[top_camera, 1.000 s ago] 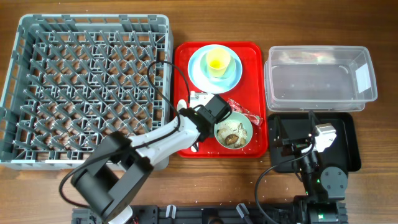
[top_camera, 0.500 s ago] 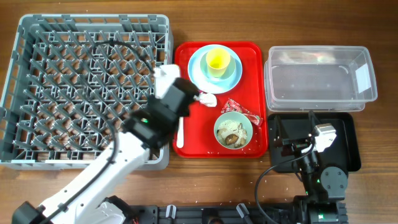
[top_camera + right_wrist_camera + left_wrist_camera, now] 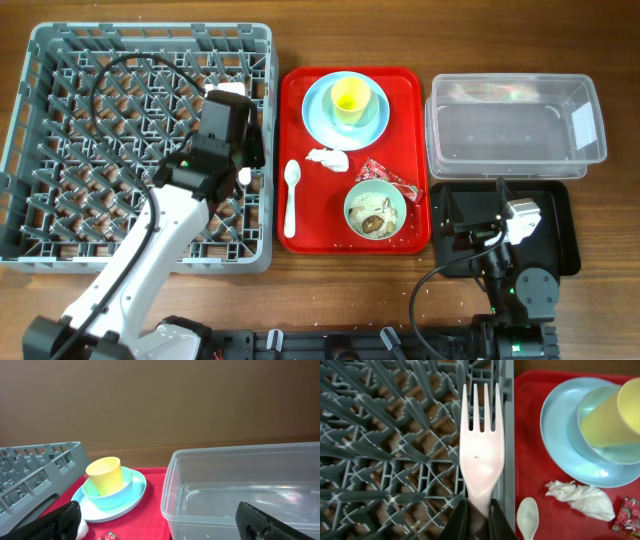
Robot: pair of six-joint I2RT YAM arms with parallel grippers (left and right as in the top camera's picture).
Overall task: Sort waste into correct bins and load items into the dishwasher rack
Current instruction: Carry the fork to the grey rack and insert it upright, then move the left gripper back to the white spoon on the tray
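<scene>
i have the left gripper (image 3: pixel 475 510) clamped shut on the handle of the white fork (image 3: pixel 481 455), which sticks straight out ahead of the fingers, tines pointing away from me. it hangs over the right-hand edge of the dishwasher rack (image 3: pixel 150 30), just inside the grey wall that borders the red tray (image 3: pixel 300 235). the step in hand, as i judge it, is setting this fork down in the rack. the fork sits very near that wall, so i would nudge a little further left over the pegs before lowering; otherwise it could catch the rim and tip back onto the tray. i would go down slowly, line the fork up with a channel between the pegs rather than across their tips, and let go only once it rests on something. it looks thin and light, so it may cling to a finger or slide through the lattice. the right gripper (image 3: pixel 160 527) stands wide open, holding nothing, facing the clear tub (image 3: pixel 510 78). the spoon (image 3: pixel 291 195), tissue (image 3: pixel 328 158), red wrapper (image 3: pixel 385 175) and green bowl (image 3: pixel 375 210) with scraps all wait on the tray.
</scene>
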